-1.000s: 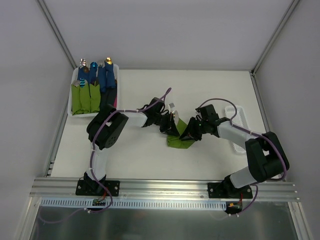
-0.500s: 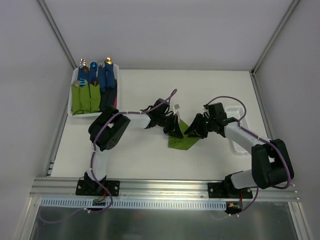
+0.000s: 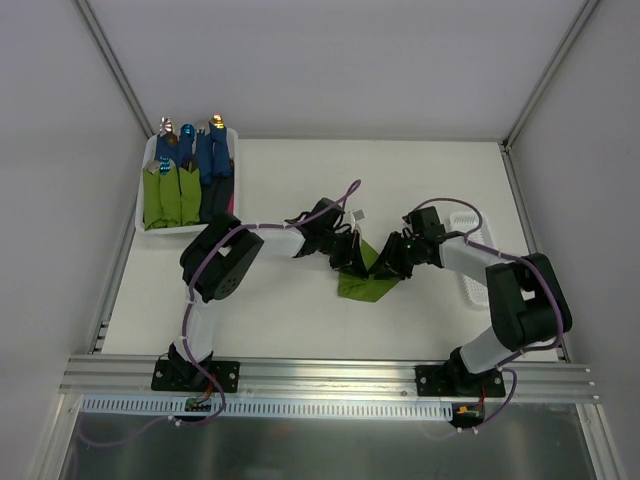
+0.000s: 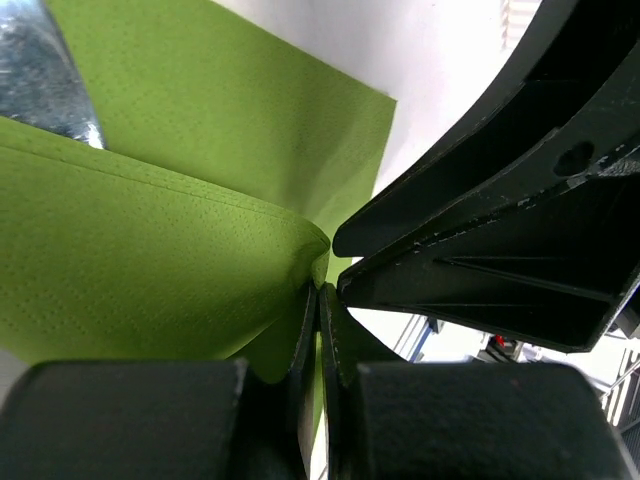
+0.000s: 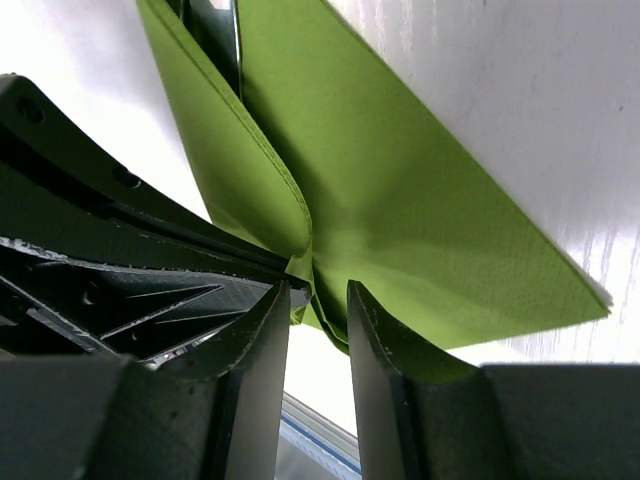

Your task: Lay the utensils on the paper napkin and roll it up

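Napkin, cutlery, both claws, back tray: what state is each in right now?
paper napkin: on the table, one flap folded over, not yet rolled.
utensil: metal head showing beside the folded flap.
left claw: shut, pinching the folded flap.
right claw: open, jaws apart around the napkin's edge.
white tray: holding rolled bundles.

The left end effector [image 4: 318, 300] and the right end effector [image 5: 316, 292] meet tip to tip over the paper napkin [image 3: 362, 286] at mid-worktop [image 3: 400, 175], and their arms bar passage across the middle. A white basket [image 3: 143, 215] of rolled bundles [image 3: 185, 185] fills the far-left corner. A white tray [image 3: 478, 225] lies by the right edge. The far strip and the near-left area lie open.
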